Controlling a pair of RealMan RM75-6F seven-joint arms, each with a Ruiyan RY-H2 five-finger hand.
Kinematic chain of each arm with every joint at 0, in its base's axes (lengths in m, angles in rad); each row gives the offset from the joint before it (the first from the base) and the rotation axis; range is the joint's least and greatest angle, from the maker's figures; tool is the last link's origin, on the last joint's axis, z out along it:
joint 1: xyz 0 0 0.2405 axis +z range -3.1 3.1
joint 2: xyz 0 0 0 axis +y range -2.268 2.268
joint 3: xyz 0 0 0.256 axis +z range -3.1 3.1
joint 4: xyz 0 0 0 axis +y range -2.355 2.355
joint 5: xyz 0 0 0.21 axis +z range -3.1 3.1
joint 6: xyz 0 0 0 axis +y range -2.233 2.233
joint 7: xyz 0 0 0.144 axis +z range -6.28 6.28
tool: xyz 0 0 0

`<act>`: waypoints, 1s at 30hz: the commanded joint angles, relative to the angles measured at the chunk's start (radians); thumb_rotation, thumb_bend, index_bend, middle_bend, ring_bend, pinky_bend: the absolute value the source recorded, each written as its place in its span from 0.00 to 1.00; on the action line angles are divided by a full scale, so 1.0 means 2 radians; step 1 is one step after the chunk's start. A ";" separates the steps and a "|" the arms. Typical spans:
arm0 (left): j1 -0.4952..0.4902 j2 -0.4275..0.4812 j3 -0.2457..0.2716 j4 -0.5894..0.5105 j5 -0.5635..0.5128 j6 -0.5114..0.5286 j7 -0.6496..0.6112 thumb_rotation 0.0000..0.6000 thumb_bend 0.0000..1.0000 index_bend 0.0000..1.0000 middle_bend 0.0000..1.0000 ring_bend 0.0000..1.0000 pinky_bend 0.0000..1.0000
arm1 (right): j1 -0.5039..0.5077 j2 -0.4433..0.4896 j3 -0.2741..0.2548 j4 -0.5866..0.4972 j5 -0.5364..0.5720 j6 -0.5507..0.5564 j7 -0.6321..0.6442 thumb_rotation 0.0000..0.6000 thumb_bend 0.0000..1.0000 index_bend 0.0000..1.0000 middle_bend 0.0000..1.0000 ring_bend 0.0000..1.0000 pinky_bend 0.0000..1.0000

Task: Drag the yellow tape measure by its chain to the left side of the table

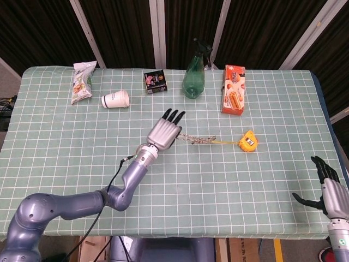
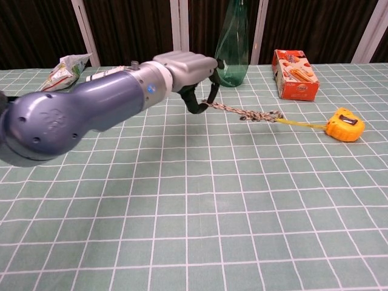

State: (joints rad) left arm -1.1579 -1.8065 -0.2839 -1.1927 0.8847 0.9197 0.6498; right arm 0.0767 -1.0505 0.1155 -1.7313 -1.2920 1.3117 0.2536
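The yellow tape measure (image 1: 247, 143) (image 2: 344, 124) lies on the green checked tablecloth, right of centre. Its braided chain (image 1: 199, 140) (image 2: 242, 113) runs left from a short yellow strap. My left hand (image 1: 165, 130) (image 2: 185, 70) pinches the chain's left end and holds it lifted off the cloth, so the chain slopes down toward the tape measure. My right hand (image 1: 327, 183) hangs at the table's near right corner, fingers spread, holding nothing, far from the tape measure.
Along the back stand a snack bag (image 1: 82, 82), a paper cup on its side (image 1: 115, 99), a small dark box (image 1: 155, 81), a green spray bottle (image 1: 193, 76) and an orange box (image 1: 233, 89). Bare cloth (image 1: 65, 142) lies left of my left hand.
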 commanded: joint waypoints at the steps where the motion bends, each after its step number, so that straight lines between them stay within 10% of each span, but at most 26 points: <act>1: 0.030 0.037 0.013 -0.043 0.016 0.027 -0.009 1.00 0.56 0.57 0.00 0.00 0.00 | 0.000 0.000 0.000 -0.001 0.000 0.000 -0.001 1.00 0.18 0.00 0.00 0.00 0.00; 30: 0.222 0.264 0.100 -0.200 0.105 0.155 -0.090 1.00 0.56 0.58 0.01 0.00 0.00 | 0.001 -0.013 -0.003 0.001 -0.010 0.010 -0.029 1.00 0.18 0.00 0.00 0.00 0.00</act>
State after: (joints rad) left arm -0.7348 -1.2954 -0.0951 -1.6010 1.0911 1.2157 0.4874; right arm 0.0795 -1.0756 0.1092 -1.7285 -1.3117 1.3312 0.1968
